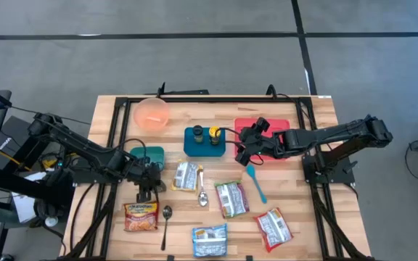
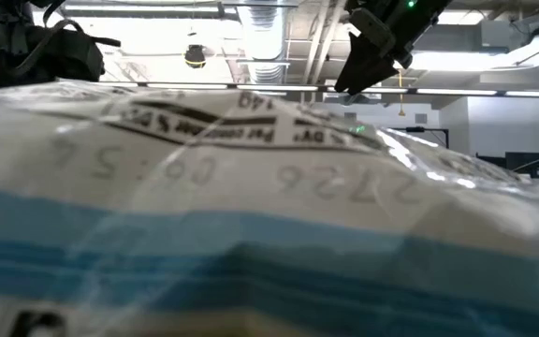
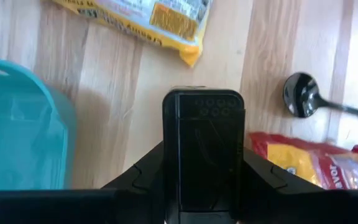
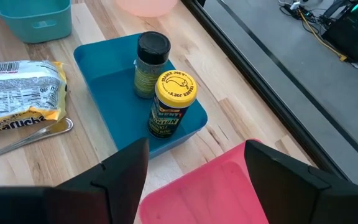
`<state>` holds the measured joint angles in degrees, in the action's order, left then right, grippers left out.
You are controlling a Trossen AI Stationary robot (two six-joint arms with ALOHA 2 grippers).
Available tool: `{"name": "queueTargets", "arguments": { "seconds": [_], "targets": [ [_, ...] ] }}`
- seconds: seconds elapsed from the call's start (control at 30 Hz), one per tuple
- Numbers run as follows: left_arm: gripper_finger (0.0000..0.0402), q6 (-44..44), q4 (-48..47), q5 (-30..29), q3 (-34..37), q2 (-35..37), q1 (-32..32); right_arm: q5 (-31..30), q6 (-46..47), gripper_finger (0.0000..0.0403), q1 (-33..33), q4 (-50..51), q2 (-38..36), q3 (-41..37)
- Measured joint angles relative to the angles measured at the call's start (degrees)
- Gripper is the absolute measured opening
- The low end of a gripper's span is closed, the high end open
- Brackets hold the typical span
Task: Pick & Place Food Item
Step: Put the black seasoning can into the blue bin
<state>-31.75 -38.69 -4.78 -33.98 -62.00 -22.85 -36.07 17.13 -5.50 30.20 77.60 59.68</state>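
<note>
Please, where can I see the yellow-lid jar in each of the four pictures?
High view: the yellow-lid jar stands in the blue tray, at centre.
Low view: not in it; a packet fills the picture.
Left wrist view: not in it.
Right wrist view: in the same tray, upper centre.
Shared landmark: the black-lid jar beside it.

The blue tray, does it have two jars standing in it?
Yes, the blue tray holds two upright jars, one black-lidded and one yellow-lidded.
</note>
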Motion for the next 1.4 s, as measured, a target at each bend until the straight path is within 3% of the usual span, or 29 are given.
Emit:
{"name": "queueTargets", "arguments": {
  "seconds": [0.3,0.67,0.83,1.0,1.4],
  "targets": [
    [0.0135,0.3,7.5,-4.1,0.0,0.0,0.0,-0.2,0.0,0.0260,0.0,0.3,0.0,0.0],
    [0.0123,17.0,22.9,-12.9,0.0,0.0,5.5,-0.2,-0.1,0.0260,0.4,0.7,0.0,0.0],
    [0.0136,26.3,33.4,-13.0,0.0,0.0,10.3,-0.2,-0.1,0.0260,0.6,0.7,0.0,0.0],
    [0.0122,32.9,41.1,-11.7,0.0,0.0,16.5,-0.2,-0.1,0.0260,2.0,0.7,0.0,0.0],
    [0.0122,33.1,43.2,-3.3,0.0,-0.6,27.3,1.9,-1.0,0.0260,9.4,1.1,0.0,0.0]
  ]
}}
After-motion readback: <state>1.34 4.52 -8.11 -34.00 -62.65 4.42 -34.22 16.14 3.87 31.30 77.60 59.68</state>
